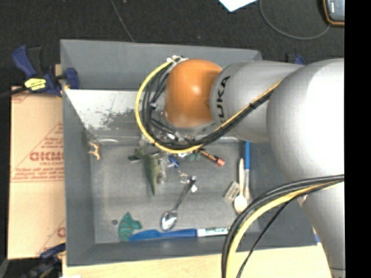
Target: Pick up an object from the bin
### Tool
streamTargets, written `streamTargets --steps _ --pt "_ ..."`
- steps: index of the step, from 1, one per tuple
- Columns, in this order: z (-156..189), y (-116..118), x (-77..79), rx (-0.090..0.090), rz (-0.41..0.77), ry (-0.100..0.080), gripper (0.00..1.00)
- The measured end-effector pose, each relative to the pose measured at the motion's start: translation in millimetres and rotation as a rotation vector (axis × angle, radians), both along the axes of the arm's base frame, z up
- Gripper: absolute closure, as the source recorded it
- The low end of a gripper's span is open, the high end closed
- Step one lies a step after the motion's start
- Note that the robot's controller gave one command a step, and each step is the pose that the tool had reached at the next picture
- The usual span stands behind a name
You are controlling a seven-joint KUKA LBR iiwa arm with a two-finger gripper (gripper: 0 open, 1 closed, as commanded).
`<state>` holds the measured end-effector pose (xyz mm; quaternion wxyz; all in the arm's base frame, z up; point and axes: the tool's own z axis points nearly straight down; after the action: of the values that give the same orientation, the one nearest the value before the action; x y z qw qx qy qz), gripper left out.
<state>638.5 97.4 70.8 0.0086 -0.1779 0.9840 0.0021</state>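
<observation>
Approach step: gripper [169, 155] low over the thin dark-green plastic figure [152, 171], probably. Can't tell if it's spread or clamped. Next: secure grasp, lift straight up.

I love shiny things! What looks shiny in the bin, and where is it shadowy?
In the camera view the spoon glints at its bowl, near the front wall. The same view has pale speckled glare on the sloped back wall of the bin, a soft sheen on the arm's orange cover, and shade on the floor beneath that cover.
</observation>
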Motion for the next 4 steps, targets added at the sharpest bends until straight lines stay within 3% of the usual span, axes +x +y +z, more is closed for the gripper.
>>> streamTargets --steps 1,3,4 --pt "0 -1 1.7 0.001 -0.230 0.007 1.00" --pt "11 -1 -0.2 0.000 -0.230 0.013 1.00" --pt "37 -2 1.8 0.002 -0.231 0.006 1.00"
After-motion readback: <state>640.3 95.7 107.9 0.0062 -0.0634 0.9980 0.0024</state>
